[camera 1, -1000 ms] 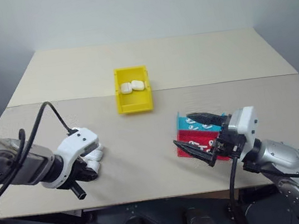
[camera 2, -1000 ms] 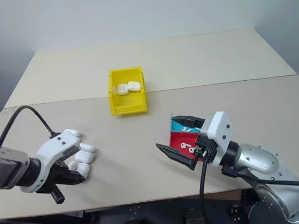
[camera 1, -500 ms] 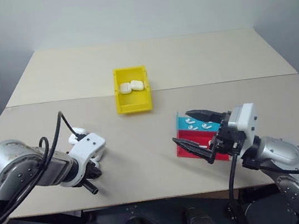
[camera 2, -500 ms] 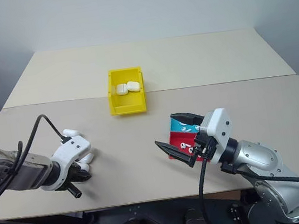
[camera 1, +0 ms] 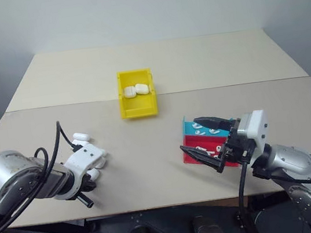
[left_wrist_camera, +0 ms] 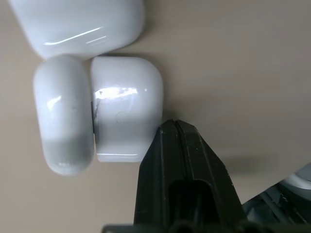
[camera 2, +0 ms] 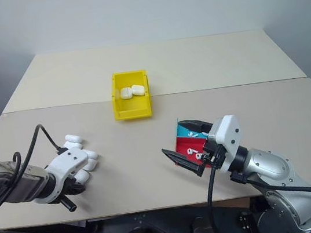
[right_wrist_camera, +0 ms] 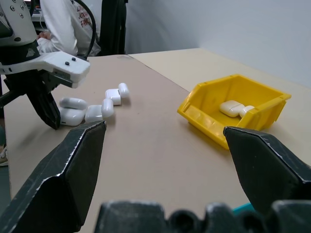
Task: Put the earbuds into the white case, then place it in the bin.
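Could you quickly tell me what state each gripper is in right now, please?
Left gripper: shut, holding nothing, beside a closed white case.
Right gripper: open, empty.

- The table (camera 1: 207, 68) is pale beige, made of two tops with a seam running across between them.
- A yellow bin (camera 1: 139, 104) stands near the middle, straddling that seam.
- A cluster of white cases (camera 2: 85, 156) lies near the left front edge.
- A blue tray (camera 1: 199, 127) and a red tray (camera 1: 198, 144) sit together near the right front.
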Robot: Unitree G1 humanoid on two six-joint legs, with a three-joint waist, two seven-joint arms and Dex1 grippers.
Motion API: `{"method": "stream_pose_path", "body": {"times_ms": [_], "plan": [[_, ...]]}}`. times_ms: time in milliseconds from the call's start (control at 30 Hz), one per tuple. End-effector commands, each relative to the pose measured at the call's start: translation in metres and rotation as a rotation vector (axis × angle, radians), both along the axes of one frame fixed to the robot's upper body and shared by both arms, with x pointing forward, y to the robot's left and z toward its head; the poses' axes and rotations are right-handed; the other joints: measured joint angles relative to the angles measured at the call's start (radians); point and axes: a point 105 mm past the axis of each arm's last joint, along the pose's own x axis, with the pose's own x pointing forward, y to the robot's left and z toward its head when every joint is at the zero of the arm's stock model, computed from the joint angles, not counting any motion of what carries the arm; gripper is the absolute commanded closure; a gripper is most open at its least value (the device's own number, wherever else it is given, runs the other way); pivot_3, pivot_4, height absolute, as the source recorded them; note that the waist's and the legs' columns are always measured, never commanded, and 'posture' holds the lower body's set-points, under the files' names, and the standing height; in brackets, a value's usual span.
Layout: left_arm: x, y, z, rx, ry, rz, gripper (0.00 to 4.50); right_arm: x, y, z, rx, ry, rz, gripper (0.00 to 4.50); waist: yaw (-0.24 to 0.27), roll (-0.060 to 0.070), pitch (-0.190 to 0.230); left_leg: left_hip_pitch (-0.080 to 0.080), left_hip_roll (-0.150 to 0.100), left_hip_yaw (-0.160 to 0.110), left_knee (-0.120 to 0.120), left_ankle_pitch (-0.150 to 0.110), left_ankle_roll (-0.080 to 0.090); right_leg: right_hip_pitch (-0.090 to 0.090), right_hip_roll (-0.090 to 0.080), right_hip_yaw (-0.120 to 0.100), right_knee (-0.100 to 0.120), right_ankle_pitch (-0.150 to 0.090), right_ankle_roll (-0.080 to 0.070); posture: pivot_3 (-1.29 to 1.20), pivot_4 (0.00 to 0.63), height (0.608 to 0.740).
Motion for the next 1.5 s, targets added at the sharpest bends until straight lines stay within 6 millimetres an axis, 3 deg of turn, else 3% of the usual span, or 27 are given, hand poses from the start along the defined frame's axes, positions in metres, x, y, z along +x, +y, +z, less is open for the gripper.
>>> {"method": "stream_pose_path", "body": {"times_ms": [33,300,600,767,933,1067,1200,1400,1500], "plan": [[0.007,0.016,0.012,0.057,-0.052,0.051,4.48,-0.007,0.003,0.009,0.009,-0.05,0.017,0.0,0.0,0.0,0.0,0.0,0.0,0.0,0.0,0.0,0.0,0.0,0.0,0.0,0.0,0.0,0.0,0.0,0.15,0.74],[0.02,0.024,0.019,0.072,-0.093,0.089,4.48,-0.007,0.005,0.008,0.016,-0.048,0.02,0.0,0.003,0.0,0.0,0.0,0.0,0.0,0.0,0.0,0.0,0.0,0.0,0.0,0.0,0.0,0.0,0.0,0.15,0.74],[0.027,0.047,0.034,0.123,-0.138,0.136,4.48,-0.01,0.006,0.008,0.026,-0.047,0.003,0.0,0.002,0.0,0.0,-0.001,0.0,0.0,0.0,0.0,0.0,-0.001,0.0,0.0,0.0,0.0,0.0,0.0,0.15,0.74],[0.022,0.052,0.054,0.057,-0.155,0.044,4.48,-0.012,0.007,0.007,0.033,-0.044,-0.003,0.0,-0.002,0.0,0.0,-0.001,0.0,0.0,0.0,0.0,0.0,-0.001,0.0,0.0,0.0,0.0,0.0,0.0,0.15,0.74],[0.028,0.065,0.071,0.035,-0.214,-0.055,4.48,-0.012,0.008,0.007,0.036,-0.042,0.006,0.0,-0.001,0.0,0.0,-0.001,0.001,0.001,0.0,0.0,0.0,-0.001,0.0,0.0,0.0,0.0,-0.001,0.0,0.15,0.74],[0.03,0.053,0.08,-0.096,-0.178,-0.06,3.28,-0.012,0.011,0.007,0.038,-0.04,0.02,0.0,0.006,0.0,0.0,-0.001,0.0,0.001,0.0,0.0,0.0,-0.001,0.0,-0.001,0.0,0.0,-0.001,0.0,0.15,0.74],[0.021,0.037,0.069,-0.125,-0.026,-0.077,1.97,-0.012,0.014,0.007,0.043,-0.038,0.033,0.0,0.005,0.0,0.0,-0.003,0.0,0.001,0.0,0.0,0.0,-0.002,0.0,-0.001,-0.001,0.0,0.0,0.0,0.15,0.74],[0.023,0.026,0.061,-0.138,0.064,-0.07,0.04,-0.011,0.017,0.007,0.054,-0.039,0.032,0.0,-0.001,0.0,0.0,-0.002,0.001,0.0,0.0,0.0,0.0,-0.002,0.001,0.0,0.0,0.0,0.0,0.0,0.15,0.74],[0.027,0.027,0.058,-0.106,0.086,-0.037,0.04,-0.012,0.017,0.007,0.06,-0.039,0.029,0.0,-0.001,0.0,0.0,-0.003,0.001,0.0,0.0,0.0,0.0,-0.002,0.001,0.0,0.0,0.0,0.0,0.0,0.15,0.74]]}}
